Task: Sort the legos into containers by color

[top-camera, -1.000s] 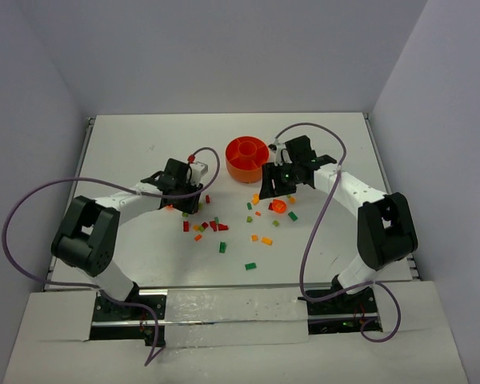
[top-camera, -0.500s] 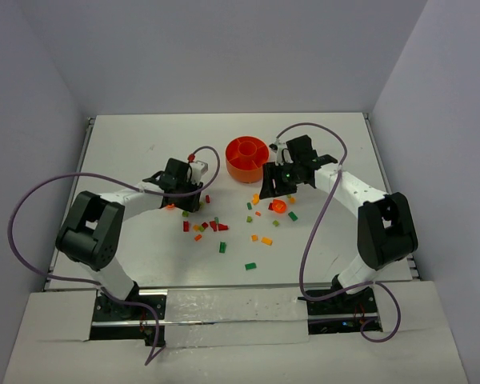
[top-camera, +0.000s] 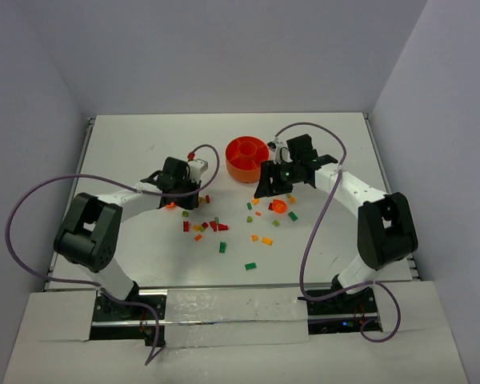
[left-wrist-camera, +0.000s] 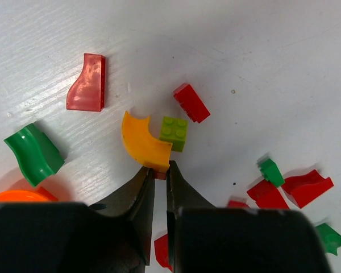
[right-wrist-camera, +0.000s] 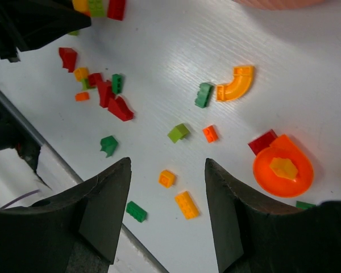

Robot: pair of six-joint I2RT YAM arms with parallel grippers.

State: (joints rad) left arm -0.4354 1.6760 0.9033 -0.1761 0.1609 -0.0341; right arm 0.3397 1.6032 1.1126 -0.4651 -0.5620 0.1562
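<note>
Legos in red, green, orange and yellow lie scattered on the white table [top-camera: 144, 152] between the two arms. My left gripper [left-wrist-camera: 159, 169] is shut on the end of a curved yellow lego [left-wrist-camera: 141, 142], at the table. A lime brick [left-wrist-camera: 174, 132] and a red brick [left-wrist-camera: 191, 103] lie just beyond it. The round orange bowl [top-camera: 247, 158] with its containers stands at the back middle. My right gripper [right-wrist-camera: 167, 164] hangs open above the table, over small orange-yellow bricks [right-wrist-camera: 166, 178], holding nothing.
A small round orange dish [right-wrist-camera: 283, 166] with a yellow bit in it lies right of the right gripper, a red brick [right-wrist-camera: 262, 141] against it. A curved orange piece [right-wrist-camera: 236, 83] and a green brick [right-wrist-camera: 204, 94] lie nearer the bowl. The table's front edge [right-wrist-camera: 74, 182] runs close below.
My left gripper has closed from partly open to shut on the end of the curved yellow lego. The right gripper has drifted slightly left, still open.
</note>
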